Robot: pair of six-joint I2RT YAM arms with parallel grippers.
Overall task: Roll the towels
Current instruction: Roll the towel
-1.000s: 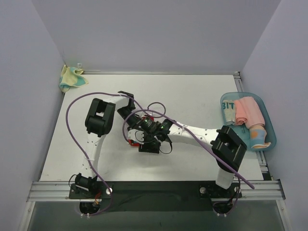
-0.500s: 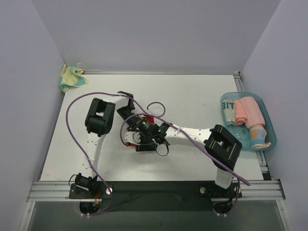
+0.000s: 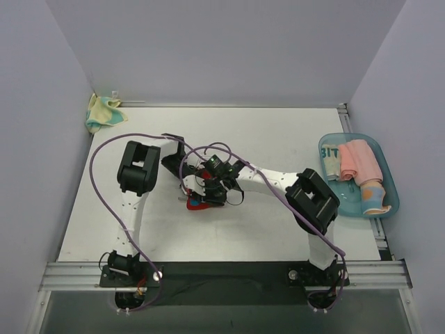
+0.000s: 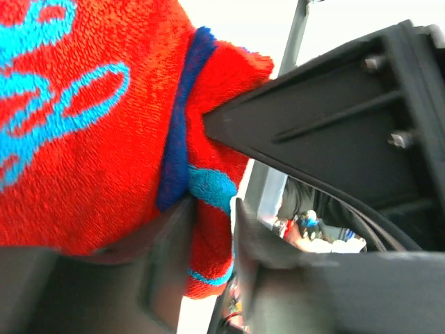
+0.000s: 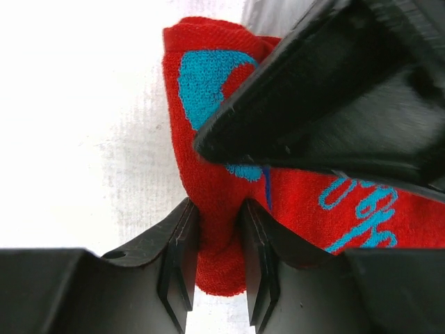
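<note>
my left jaws: red towel [image 4: 90, 139] edge between them, can't tell if clamped
my right jaws: clamped on its fold
towel spot: mid tabletop [image 3: 278, 132]

Mid-table is crowded: left arm [image 3: 136, 169] and right arm [image 3: 312, 202] meet over the red towel [image 3: 197, 202], purple cable [image 3: 96, 161] looping out left. Bare table [image 3: 278, 132] behind them and along the near edge. Yellow towel [image 3: 103, 113] fills the far-left corner; blue tray [image 3: 389, 174] blocks the right edge. Walls close three sides.
</note>
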